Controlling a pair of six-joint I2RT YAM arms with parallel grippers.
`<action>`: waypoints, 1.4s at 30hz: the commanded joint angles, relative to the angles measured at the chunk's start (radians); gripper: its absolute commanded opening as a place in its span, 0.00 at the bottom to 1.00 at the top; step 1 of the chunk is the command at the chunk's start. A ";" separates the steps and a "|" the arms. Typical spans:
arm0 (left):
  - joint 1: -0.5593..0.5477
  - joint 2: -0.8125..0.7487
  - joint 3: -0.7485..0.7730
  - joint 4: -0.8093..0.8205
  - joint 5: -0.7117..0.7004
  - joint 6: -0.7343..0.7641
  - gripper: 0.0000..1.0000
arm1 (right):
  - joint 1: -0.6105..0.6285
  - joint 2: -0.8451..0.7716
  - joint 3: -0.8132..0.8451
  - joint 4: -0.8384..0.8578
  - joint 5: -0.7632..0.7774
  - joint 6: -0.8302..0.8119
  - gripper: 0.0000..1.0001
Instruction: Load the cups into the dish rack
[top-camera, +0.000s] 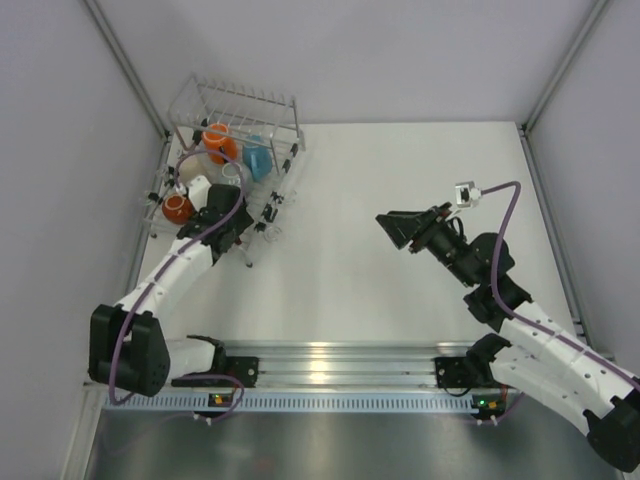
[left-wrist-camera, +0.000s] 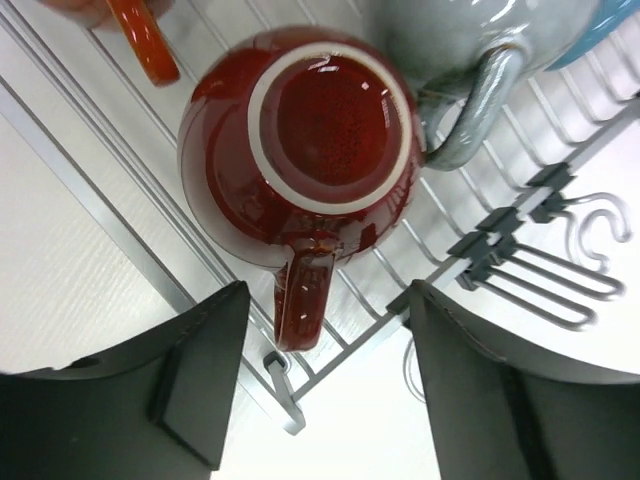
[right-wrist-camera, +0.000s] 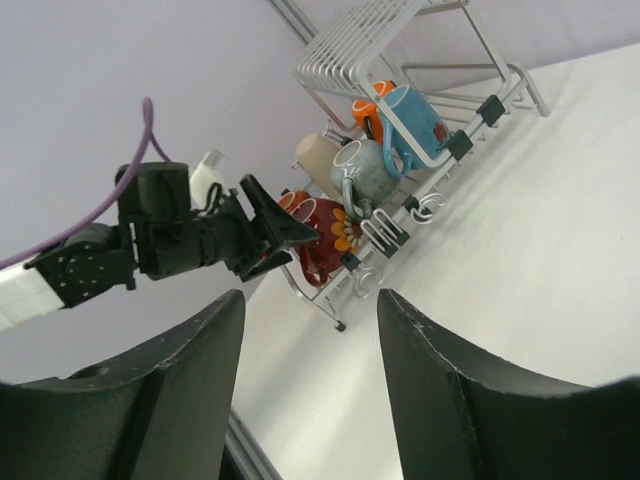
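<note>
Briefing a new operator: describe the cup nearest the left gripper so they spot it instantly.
Look to the wire dish rack at the table's far left corner. At its near end, right ahead of the open left gripper, sits a dark red mug. Glossy deep red, it differs from the grey-blue mug beside it.

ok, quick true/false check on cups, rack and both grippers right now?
1. The dark red mug sits upside down in the dish rack. True.
2. The left gripper is shut on that mug. False: it is open, with its fingers clear of the mug.
3. The right gripper holds a cup. False: it is open and empty.
4. The orange mug is in the rack. True.
</note>
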 joint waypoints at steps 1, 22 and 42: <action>0.004 -0.075 0.061 -0.012 -0.014 0.018 0.72 | -0.016 0.002 0.082 -0.066 0.009 -0.039 0.57; -0.096 -0.268 0.172 0.226 0.853 0.175 0.98 | -0.016 0.077 0.496 -0.844 0.394 -0.151 0.99; -0.305 -0.314 0.110 0.341 0.876 0.182 0.98 | -0.016 -0.001 0.463 -0.813 0.395 -0.240 1.00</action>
